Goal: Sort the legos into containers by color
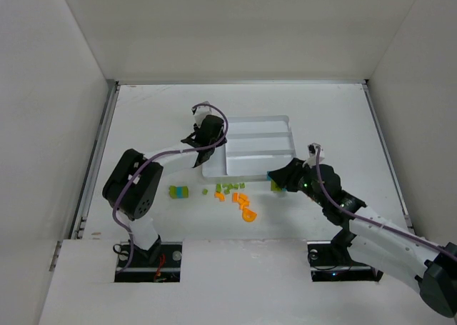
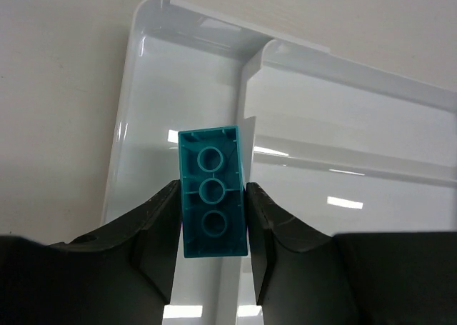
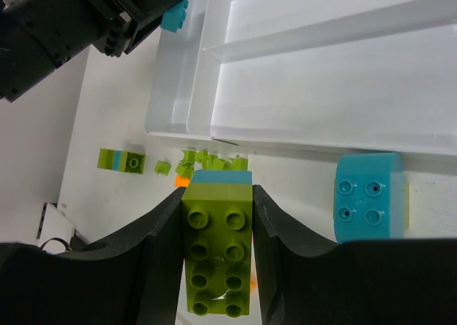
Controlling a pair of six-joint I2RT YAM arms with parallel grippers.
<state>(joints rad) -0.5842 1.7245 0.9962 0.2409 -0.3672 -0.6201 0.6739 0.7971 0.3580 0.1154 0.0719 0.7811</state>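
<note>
Teal brick clamped in L gripper over tray narrow end section, prob for drop; R gripper clamps lime brick.

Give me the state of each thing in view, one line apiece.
left tool, shut on teal brick
teal brick, held over tray
right tool, shut on lime-and-teal stack
lime-and-teal stack, held, outside the tray
tray, no bricks visible inside
teal-and-lime block, loose on table beside tray wall
lime-and-teal bar, loose on table
orange and lime bricks, scattered loose on table
</note>
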